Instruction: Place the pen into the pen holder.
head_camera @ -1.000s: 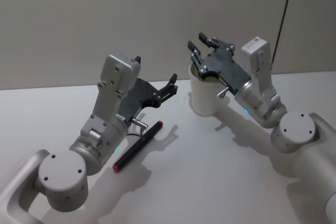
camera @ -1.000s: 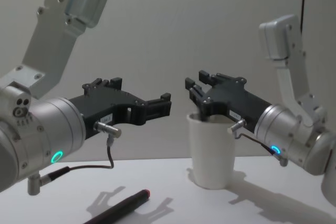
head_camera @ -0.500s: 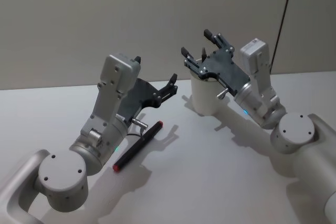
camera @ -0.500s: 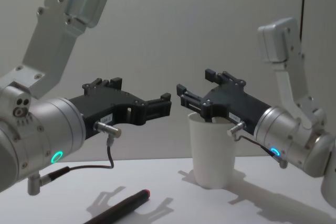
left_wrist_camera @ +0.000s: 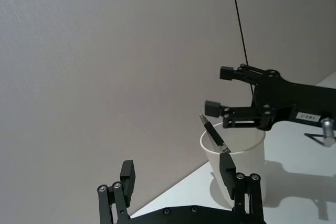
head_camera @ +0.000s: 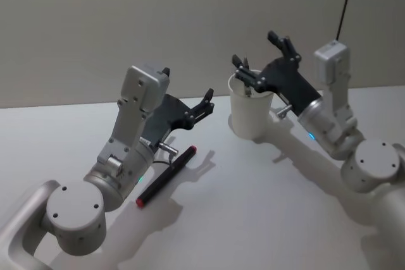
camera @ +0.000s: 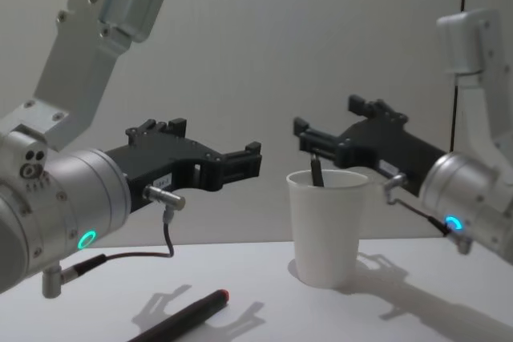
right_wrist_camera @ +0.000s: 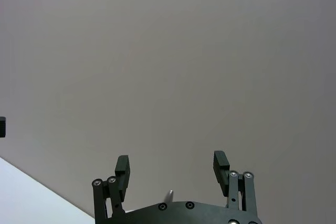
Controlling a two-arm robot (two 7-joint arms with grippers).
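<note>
The white paper cup pen holder (head_camera: 249,117) (camera: 325,234) stands on the table at mid-right. A slim black pen (camera: 317,172) (left_wrist_camera: 213,135) leans inside it, its tip poking above the rim. My right gripper (head_camera: 258,56) (camera: 329,115) hovers open just above and behind the rim, holding nothing. Its fingers (right_wrist_camera: 122,167) frame bare wall in the right wrist view. A thicker black pen with red ends (head_camera: 166,176) (camera: 183,317) lies flat on the table to the left. My left gripper (head_camera: 206,102) (camera: 240,162) hangs open above it, level with the cup.
The white table (head_camera: 253,207) runs back to a plain grey wall (head_camera: 126,17). A thin dark cable (head_camera: 343,4) hangs down the wall behind the right arm. A cable (camera: 164,238) loops under the left wrist.
My right gripper opened over the cup and drew back up and to the right. The slim pen now shows standing in the cup. The left arm has not moved.
</note>
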